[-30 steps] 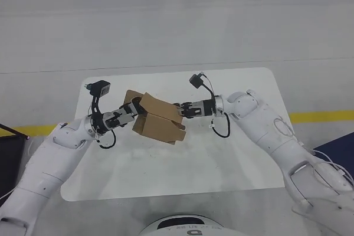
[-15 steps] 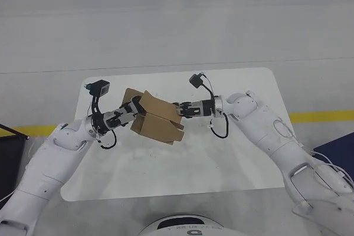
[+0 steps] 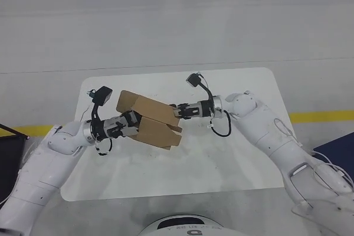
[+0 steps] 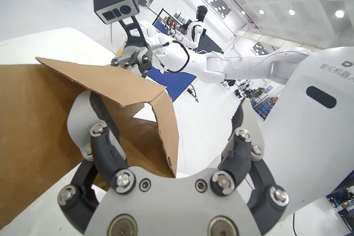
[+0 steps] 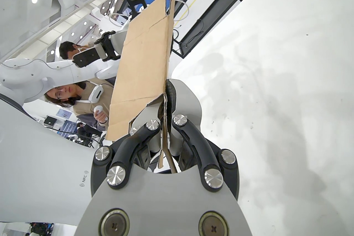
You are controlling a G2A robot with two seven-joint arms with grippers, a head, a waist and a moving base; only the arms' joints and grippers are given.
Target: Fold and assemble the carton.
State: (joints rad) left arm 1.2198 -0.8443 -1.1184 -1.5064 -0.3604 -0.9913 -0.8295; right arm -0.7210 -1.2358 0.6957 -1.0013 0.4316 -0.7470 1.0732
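Evidently mid-unfolding — the right tool (image 3: pixel 176 112) clamps the carton (image 3: pixel 148 120) at its right edge, the left tool (image 3: pixel 131 123) gapes wide, hooked into its left end — so squaring the walls likely comes next.

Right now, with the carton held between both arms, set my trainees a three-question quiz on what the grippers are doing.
1. True or false: the right gripper is shut on an edge of the carton.
2. The left gripper is: A) shut on nothing; B) open, with one finger under a flap; C) far from the carton.
3. Fill in: the carton's end facing the left gripper is ___ (open or sealed).
Key: 1 true; 2 B; 3 open.
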